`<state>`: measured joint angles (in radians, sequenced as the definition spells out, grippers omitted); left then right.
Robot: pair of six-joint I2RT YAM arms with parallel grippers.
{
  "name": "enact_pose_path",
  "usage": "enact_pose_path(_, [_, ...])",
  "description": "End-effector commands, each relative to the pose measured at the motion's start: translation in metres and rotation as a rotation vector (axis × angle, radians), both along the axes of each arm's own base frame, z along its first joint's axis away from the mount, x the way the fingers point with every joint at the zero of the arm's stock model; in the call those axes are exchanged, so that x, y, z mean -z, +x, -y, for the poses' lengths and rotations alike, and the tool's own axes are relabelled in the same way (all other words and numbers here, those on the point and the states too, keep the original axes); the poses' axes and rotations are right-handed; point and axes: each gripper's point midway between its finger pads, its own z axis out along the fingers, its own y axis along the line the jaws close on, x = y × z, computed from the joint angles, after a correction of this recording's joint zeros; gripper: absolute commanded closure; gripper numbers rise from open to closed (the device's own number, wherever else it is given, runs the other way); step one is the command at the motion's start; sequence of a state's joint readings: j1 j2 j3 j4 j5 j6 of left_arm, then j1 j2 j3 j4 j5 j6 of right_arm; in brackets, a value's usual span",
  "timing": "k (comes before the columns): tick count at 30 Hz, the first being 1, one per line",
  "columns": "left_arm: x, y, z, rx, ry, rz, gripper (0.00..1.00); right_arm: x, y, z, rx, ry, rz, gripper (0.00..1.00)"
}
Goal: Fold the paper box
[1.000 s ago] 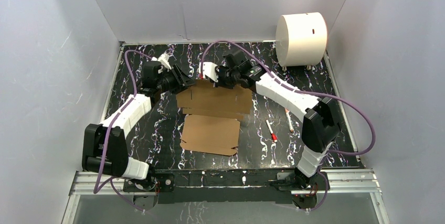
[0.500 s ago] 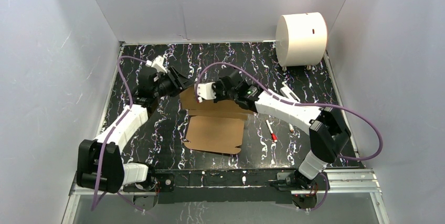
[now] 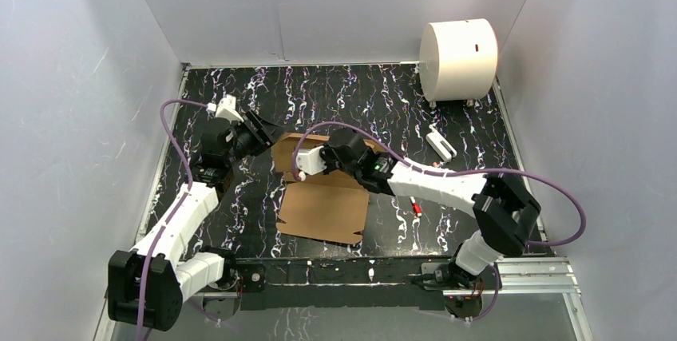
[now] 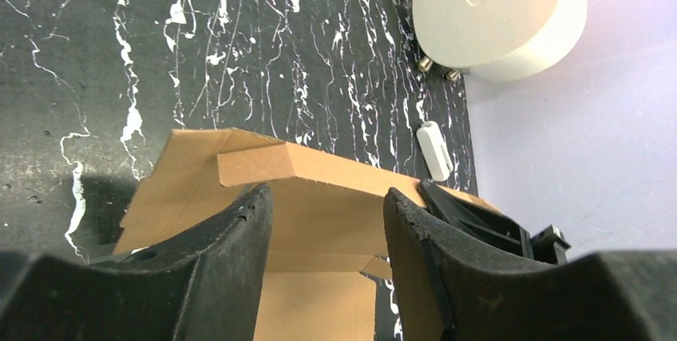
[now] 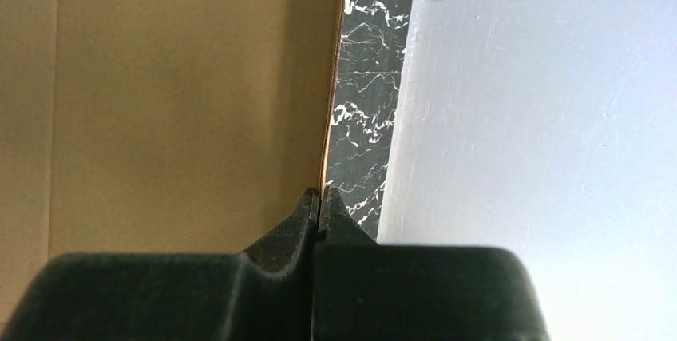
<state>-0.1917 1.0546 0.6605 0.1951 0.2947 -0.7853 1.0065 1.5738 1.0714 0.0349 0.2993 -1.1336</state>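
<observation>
The paper box (image 3: 323, 209) is a brown cardboard blank; its near half lies flat on the black marbled table (image 3: 359, 101). Its rear panel (image 3: 289, 152) stands raised and bent toward the front. My right gripper (image 3: 300, 164) is shut on that panel's thin edge; in the right wrist view the fingertips (image 5: 322, 195) pinch the edge, with the brown face (image 5: 184, 101) to their left. My left gripper (image 3: 270, 135) is just left of the raised panel. In the left wrist view its jaws (image 4: 323, 207) stand open, with the folded flap (image 4: 319, 167) beyond them, untouched.
A large white cylinder (image 3: 458, 60) stands at the back right corner. A small white block (image 3: 441, 144) and a red-tipped marker (image 3: 414, 204) lie right of the cardboard. White walls (image 3: 88, 117) close in the table on three sides.
My right gripper has pulled the rear panel up and toward the front, folding it over. My left gripper has backed off to the left and opened wider.
</observation>
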Motion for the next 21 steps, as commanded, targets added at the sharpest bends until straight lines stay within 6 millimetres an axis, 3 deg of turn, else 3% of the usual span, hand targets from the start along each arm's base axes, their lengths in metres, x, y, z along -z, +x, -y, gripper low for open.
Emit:
enact_pose_path(1, [-0.001,0.007,-0.008,-0.043,0.026,0.034,0.49,-0.025,-0.002,0.002,0.014,0.054,0.109,0.97])
enact_pose_path(9, [0.012,0.016,0.008,0.022,-0.029,0.022,0.55,-0.019,-0.009,-0.001,0.034,0.052,0.189,0.97])
enact_pose_path(16, [0.034,0.010,0.019,0.071,-0.064,-0.018,0.57,-0.011,-0.011,-0.001,0.050,0.008,0.257,0.96])
enact_pose_path(21, [0.035,0.006,0.028,0.109,-0.081,-0.017,0.59,-0.012,-0.010,-0.001,0.055,0.006,0.296,0.96])
